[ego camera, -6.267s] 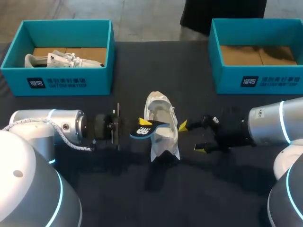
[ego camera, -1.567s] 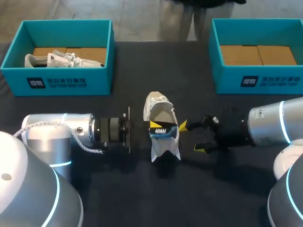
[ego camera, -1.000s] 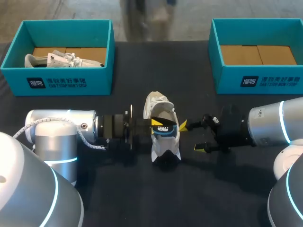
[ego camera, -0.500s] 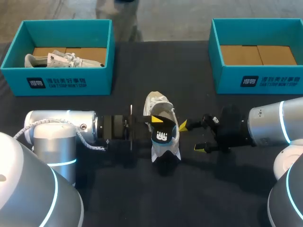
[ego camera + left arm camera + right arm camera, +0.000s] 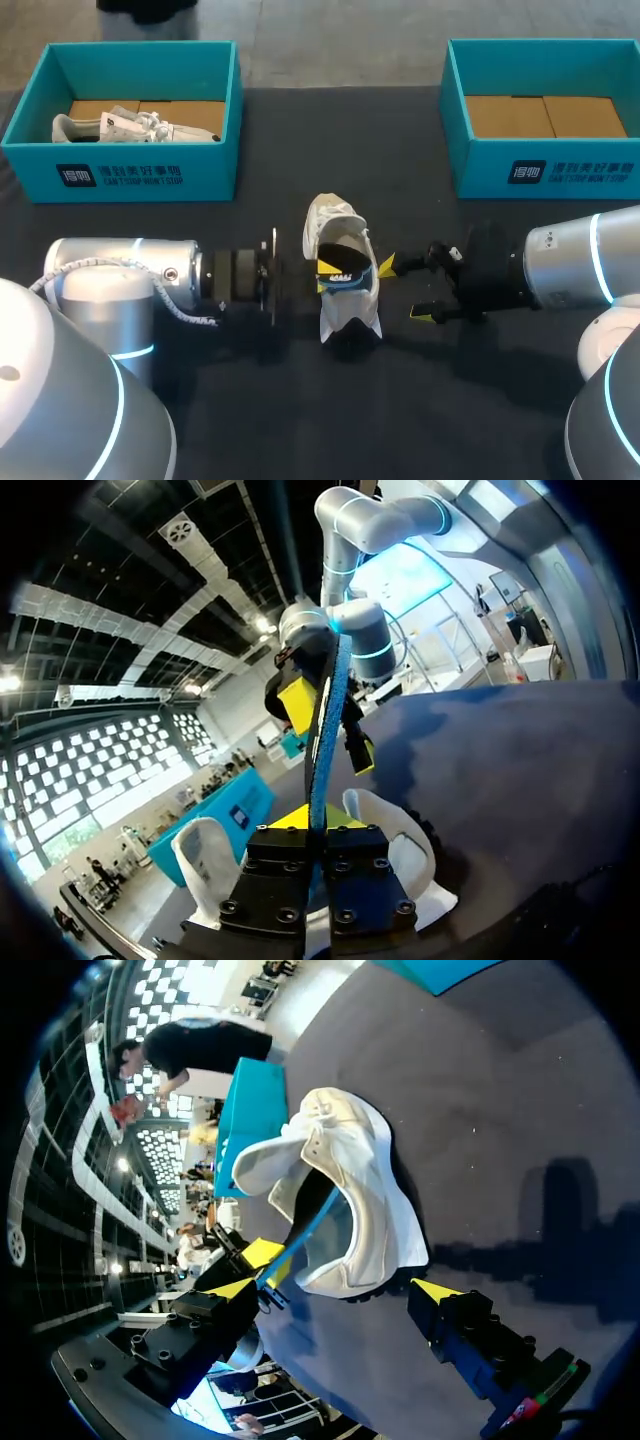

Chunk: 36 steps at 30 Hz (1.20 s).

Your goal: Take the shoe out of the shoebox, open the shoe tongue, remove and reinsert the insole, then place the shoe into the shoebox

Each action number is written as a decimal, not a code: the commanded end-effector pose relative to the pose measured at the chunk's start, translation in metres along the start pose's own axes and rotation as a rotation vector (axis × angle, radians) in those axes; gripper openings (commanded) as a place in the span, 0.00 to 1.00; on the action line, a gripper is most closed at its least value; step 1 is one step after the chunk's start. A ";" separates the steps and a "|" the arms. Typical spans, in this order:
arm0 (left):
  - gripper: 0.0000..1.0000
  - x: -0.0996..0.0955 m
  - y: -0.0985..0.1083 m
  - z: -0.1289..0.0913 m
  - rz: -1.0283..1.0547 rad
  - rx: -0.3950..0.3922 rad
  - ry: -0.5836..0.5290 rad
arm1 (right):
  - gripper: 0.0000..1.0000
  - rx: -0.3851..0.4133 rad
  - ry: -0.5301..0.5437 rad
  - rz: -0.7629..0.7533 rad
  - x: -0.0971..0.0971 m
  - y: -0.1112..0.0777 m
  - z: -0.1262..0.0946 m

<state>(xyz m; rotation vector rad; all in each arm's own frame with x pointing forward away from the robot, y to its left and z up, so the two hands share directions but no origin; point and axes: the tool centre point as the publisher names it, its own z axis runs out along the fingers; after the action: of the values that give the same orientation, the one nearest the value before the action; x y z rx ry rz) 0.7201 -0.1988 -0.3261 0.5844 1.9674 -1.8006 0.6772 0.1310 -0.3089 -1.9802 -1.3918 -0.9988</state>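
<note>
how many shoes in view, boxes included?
2. One white shoe at table centre; a second shoe inside the left shoebox. Right shoebox shows none.

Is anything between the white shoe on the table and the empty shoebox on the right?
Nothing visible: the table between the shoe and the empty shoebox is bare. The right gripper, open, sits beside the shoe.
</note>
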 end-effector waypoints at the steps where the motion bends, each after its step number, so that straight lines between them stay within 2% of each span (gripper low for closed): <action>1: 0.00 -0.001 0.008 0.005 -0.009 -0.017 0.015 | 1.00 -0.004 -0.006 0.002 0.002 -0.001 0.001; 14: 0.00 -0.015 0.025 0.008 -0.005 -0.083 0.023 | 1.00 -0.004 -0.006 0.002 0.002 -0.001 0.001; 25: 0.00 -0.009 0.016 0.008 -0.001 -0.073 0.043 | 1.00 -0.004 -0.006 0.002 0.002 -0.001 0.001; 26: 0.03 -0.009 0.014 0.007 0.000 -0.072 0.042 | 1.00 -0.004 -0.006 0.002 0.002 -0.001 0.001; 27: 0.22 -0.009 0.012 0.006 0.004 -0.069 0.037 | 1.00 -0.004 -0.006 0.002 0.002 -0.001 0.001; 29: 0.40 -0.010 0.009 0.005 0.007 -0.068 0.034 | 1.00 -0.004 -0.006 0.002 0.002 -0.001 0.001; 34: 0.39 -0.009 0.005 0.002 0.015 -0.065 0.035 | 1.00 -0.004 -0.006 0.002 0.002 -0.001 0.001; 36: 0.34 -0.009 0.002 0.001 0.020 -0.061 0.033 | 1.00 -0.004 -0.006 0.002 0.002 -0.001 0.001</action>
<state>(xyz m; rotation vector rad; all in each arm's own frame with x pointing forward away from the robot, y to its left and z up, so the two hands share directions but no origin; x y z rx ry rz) 0.7318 -0.2039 -0.3266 0.6170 2.0214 -1.7273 0.6772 0.1310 -0.3089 -1.9802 -1.3918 -0.9988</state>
